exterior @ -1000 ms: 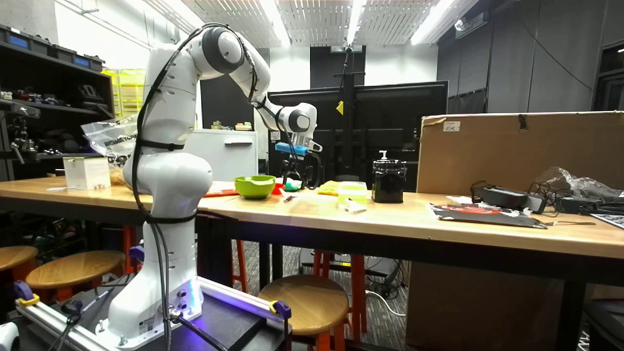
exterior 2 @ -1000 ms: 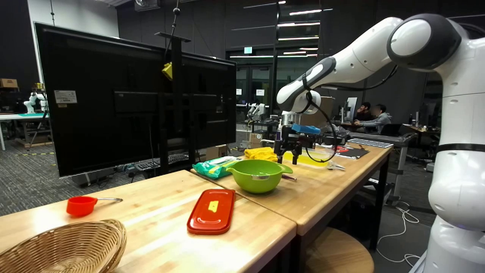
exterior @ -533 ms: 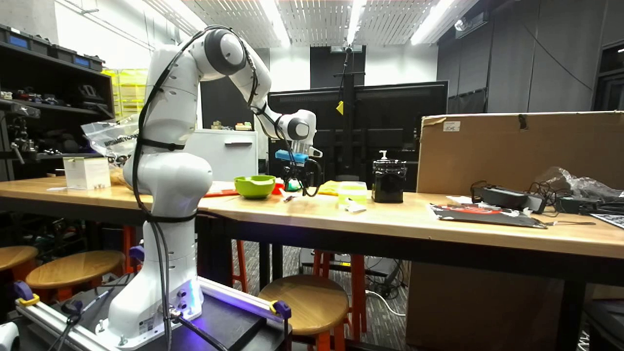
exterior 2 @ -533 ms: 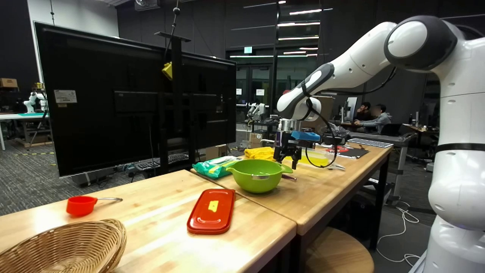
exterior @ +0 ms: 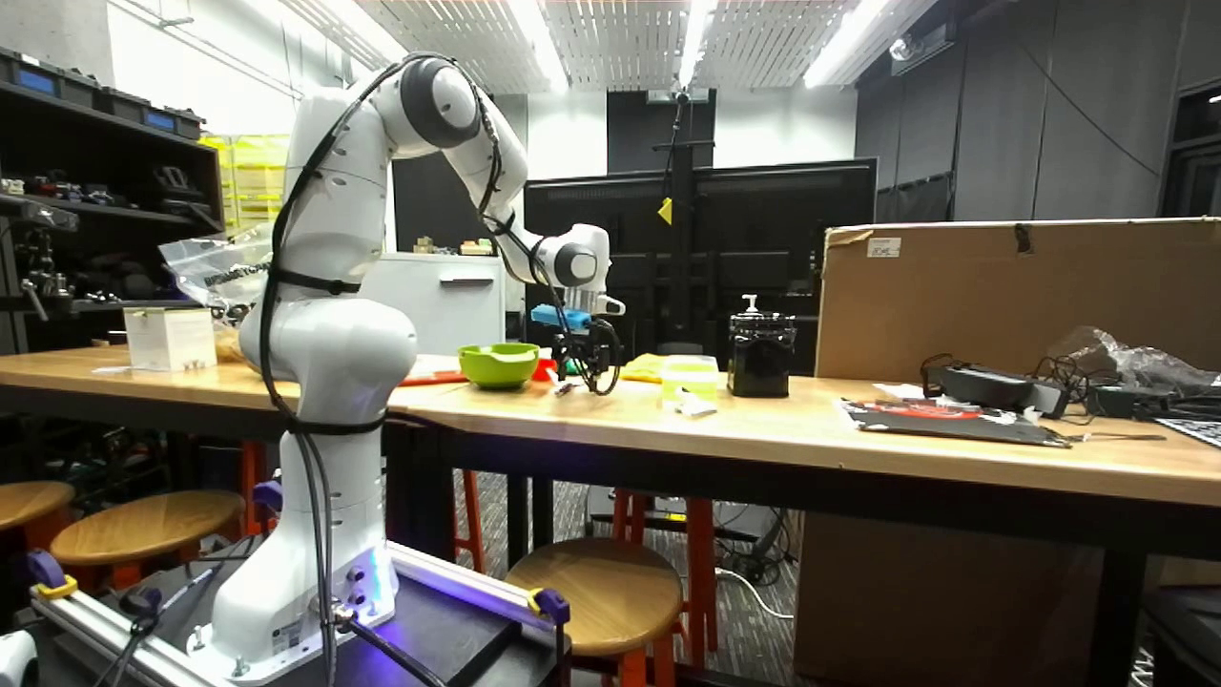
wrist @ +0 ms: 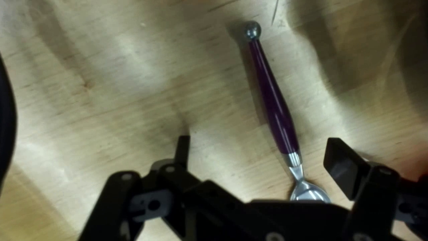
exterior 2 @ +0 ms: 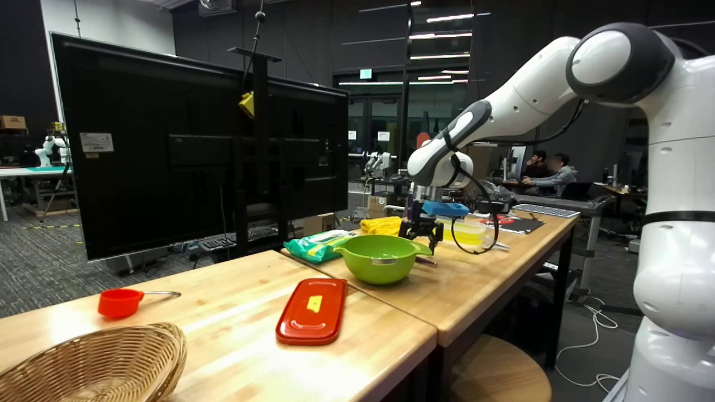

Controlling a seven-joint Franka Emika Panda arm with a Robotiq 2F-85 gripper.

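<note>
On the table (wrist: 110, 97), a purple-handled spoon (wrist: 275, 107) lies beneath the spread gripper (wrist: 260, 147).

My pincer (wrist: 259, 144) is spread, w/ the spoon (wrist: 276, 110) showing btw its tips in wrist view; free gap over the tabletop (wrist: 117, 117) is wider L of it than R. Green bowl (exterior 2: 374, 269) blocks one side, yellow-tinted container (exterior: 690, 375) the opp. side. Yellow cloth (exterior 2: 382, 225) & green pack (exterior 2: 315, 247) sit twd the screen (exterior 2: 139, 145).
</note>
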